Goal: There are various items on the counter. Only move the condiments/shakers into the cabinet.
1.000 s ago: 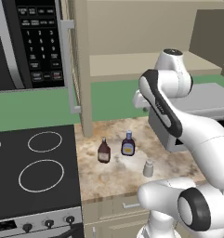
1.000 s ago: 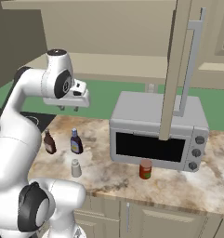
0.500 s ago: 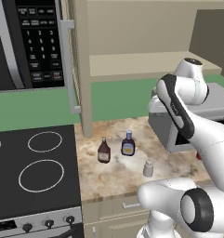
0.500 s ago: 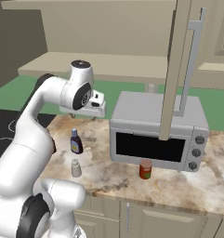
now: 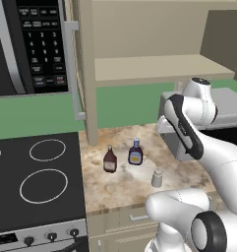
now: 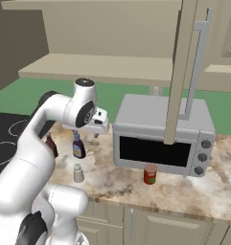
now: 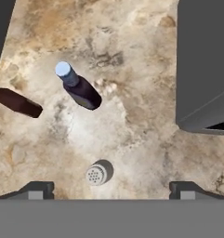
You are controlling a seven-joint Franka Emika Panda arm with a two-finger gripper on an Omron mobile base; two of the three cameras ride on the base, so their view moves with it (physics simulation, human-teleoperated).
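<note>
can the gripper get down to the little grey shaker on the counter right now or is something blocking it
Probably yes. The gripper hangs open above the counter, with the shaker almost straight beneath it. The blue-capped bottle and the microwave stand off to the sides, apart from the shaker.

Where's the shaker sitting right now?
The shaker stands on the counter near its front edge, right of the two bottles and left of the microwave.

Speckled stone counter (image 7: 146, 153), matt grey metal-look microwave (image 6: 160, 129), glossy dark bottle (image 7: 81, 90)
</note>
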